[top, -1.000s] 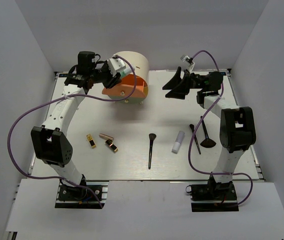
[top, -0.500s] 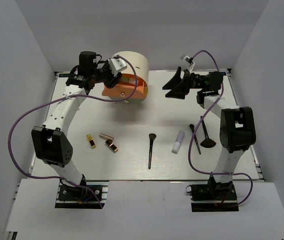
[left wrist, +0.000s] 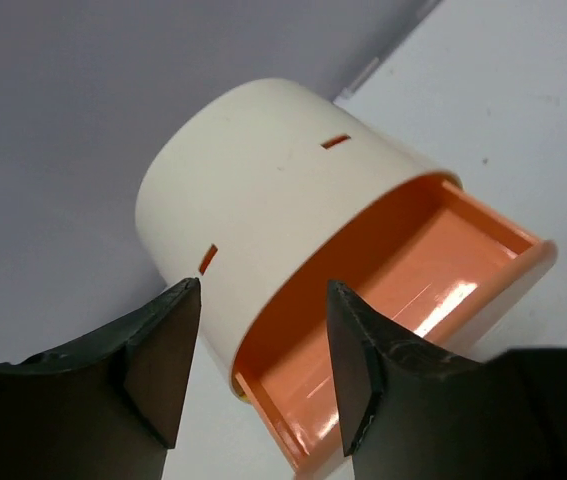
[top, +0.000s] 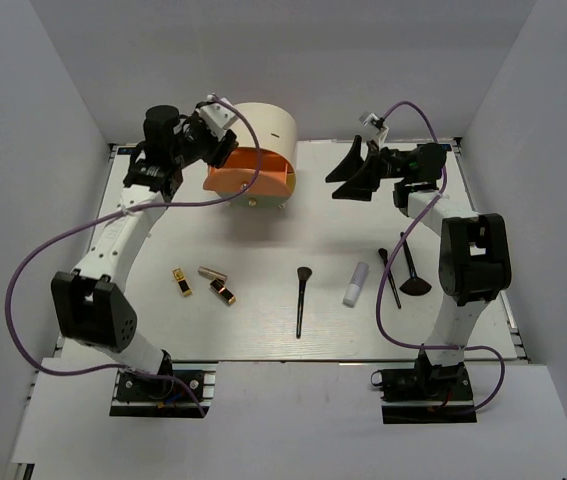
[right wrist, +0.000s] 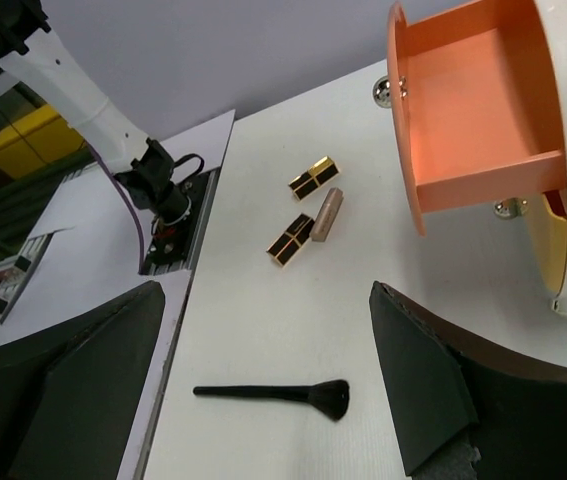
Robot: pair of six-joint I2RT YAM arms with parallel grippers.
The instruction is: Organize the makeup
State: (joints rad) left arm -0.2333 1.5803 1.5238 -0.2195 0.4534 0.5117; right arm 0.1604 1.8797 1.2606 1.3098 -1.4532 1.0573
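One open drawer (right wrist: 473, 95), cream box (top: 263, 125)

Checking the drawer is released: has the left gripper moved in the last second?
Yes. The left gripper has backed off leftward from the orange drawer and is now beside the left edge of the cream box.

Cream box (top: 263, 125), orange drawer (top: 248, 172) — black brush (top: 301, 300), white tube (top: 356, 284), gold-black lipstick (top: 181, 281), rose-gold lipstick (top: 212, 272) — white table (top: 263, 235).
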